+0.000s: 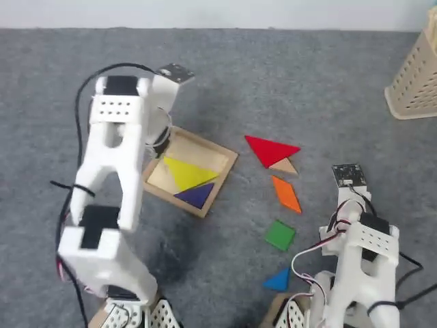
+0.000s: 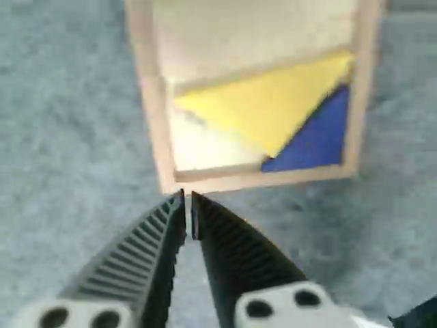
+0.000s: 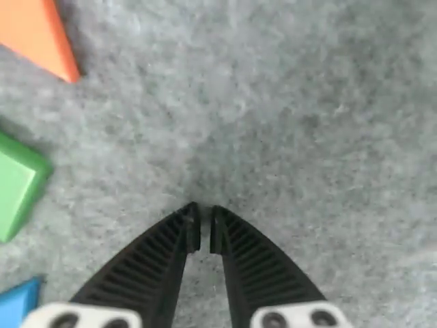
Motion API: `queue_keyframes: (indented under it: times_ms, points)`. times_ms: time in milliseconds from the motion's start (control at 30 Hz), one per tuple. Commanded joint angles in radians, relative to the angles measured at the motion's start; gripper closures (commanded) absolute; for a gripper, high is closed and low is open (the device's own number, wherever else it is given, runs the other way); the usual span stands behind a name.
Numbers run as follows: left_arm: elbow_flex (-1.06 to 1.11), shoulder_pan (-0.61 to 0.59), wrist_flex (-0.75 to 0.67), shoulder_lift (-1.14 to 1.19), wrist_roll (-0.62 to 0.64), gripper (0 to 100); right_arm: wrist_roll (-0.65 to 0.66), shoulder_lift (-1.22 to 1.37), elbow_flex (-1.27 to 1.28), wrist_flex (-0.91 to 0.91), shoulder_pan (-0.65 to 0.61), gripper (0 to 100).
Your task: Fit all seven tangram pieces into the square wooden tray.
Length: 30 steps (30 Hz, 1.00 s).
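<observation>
The square wooden tray (image 1: 229, 158) lies on the grey carpet and holds a yellow triangle (image 1: 186, 173) and a dark blue triangle (image 1: 197, 196). Right of it lie a red triangle (image 1: 269, 149), a small natural-wood triangle (image 1: 285, 165), an orange parallelogram (image 1: 286, 193), a green square (image 1: 280, 235) and a light blue triangle (image 1: 278, 279). My left gripper (image 2: 188, 198) is shut and empty just outside the tray's rim (image 2: 156, 116), near the yellow triangle (image 2: 273, 102) and blue triangle (image 2: 314, 140). My right gripper (image 3: 203, 215) is shut over bare carpet, beside the green square (image 3: 17, 188) and orange piece (image 3: 41, 34).
A perforated pale wooden stand (image 1: 416, 75) stands at the back right corner. The white left arm (image 1: 113, 178) hangs over the tray's left side. Open carpet lies behind the tray and between the loose pieces and the right arm (image 1: 358, 253).
</observation>
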Motion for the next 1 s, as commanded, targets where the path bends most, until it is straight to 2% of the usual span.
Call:
queue_keyframes:
  times_ms: [0,100,267,433,867,967]
  points:
    - [0.036,0.035,-0.003,-0.133,-0.005,99,0.014,-0.03,0.003,-0.019,0.021,94.6]
    - [0.044,-0.018,-0.081,-0.112,-0.005,97,0.014,-0.03,0.003,-0.019,0.024,94.6]
    - [0.102,-0.094,-0.226,0.038,-0.011,86,0.014,-0.028,0.003,-0.019,0.022,94.6]
    - [0.104,-0.127,-0.235,0.181,-0.063,86,0.014,-0.028,0.003,-0.019,0.024,94.6]
    - [0.104,-0.209,-0.288,0.365,-0.087,86,0.014,-0.03,0.003,-0.019,0.021,94.6]
    - [0.097,-0.206,-0.282,0.408,-0.126,89,0.014,-0.031,0.003,-0.019,0.022,94.6]
